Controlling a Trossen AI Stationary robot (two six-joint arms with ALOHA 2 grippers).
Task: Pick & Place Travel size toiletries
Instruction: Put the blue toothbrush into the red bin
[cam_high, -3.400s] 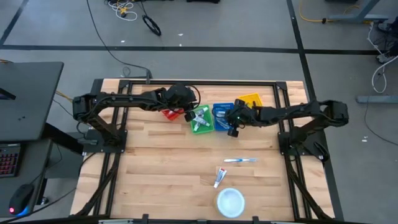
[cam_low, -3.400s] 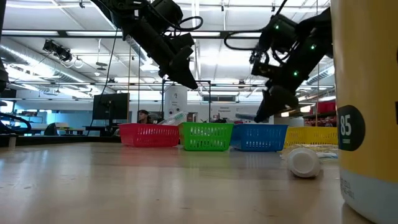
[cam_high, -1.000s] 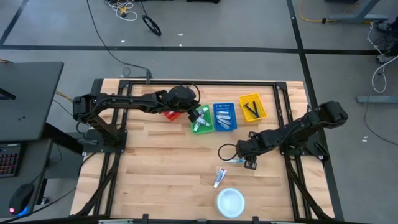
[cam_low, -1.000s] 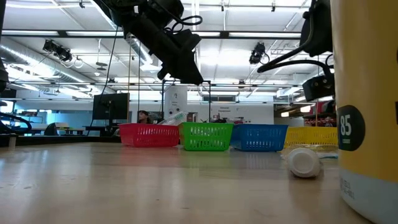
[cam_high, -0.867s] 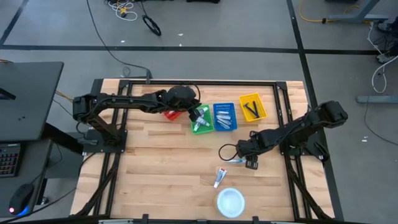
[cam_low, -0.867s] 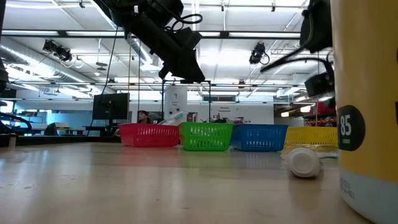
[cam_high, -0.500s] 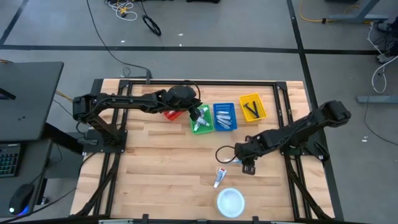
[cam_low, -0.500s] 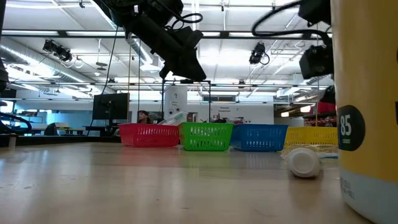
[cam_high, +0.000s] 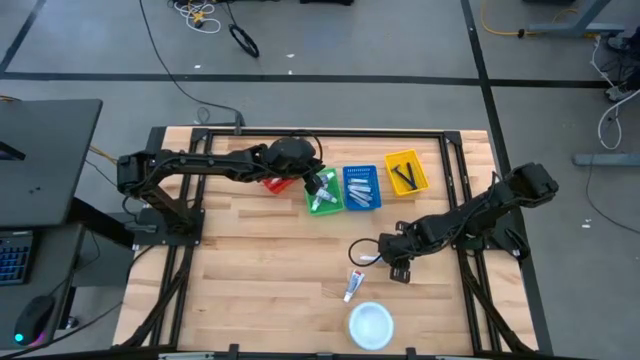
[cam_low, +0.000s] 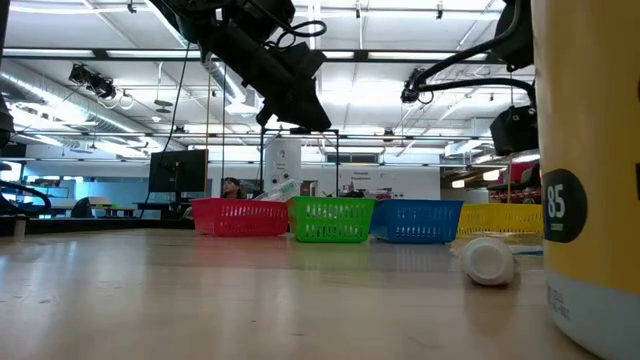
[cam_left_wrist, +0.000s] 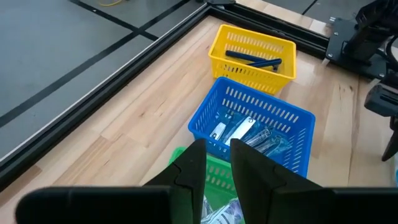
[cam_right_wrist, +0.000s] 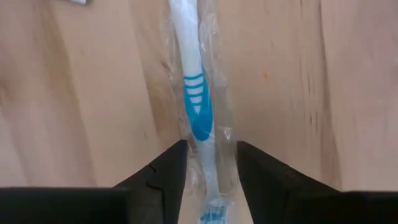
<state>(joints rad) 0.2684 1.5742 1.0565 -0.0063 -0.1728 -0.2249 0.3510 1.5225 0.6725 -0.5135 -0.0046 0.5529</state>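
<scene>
The wrapped toothbrush (cam_right_wrist: 198, 106) lies flat on the wooden table (cam_high: 250, 270), its long axis running between the right gripper's (cam_right_wrist: 205, 163) spread fingers, one each side, not pinching it. Going left to right up top: the left gripper (cam_left_wrist: 216, 163) hangs over the green basket (cam_high: 323, 192), fingers a little apart and empty, then the blue basket (cam_high: 361, 187). A small tube (cam_high: 351, 286) lies toward six o'clock.

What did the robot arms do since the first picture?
The right gripper left the blue basket, came down the table and now straddles the wrapped toothbrush, jaws open, not gripping. The left gripper stayed over the green basket. The tube and disc never moved.
</scene>
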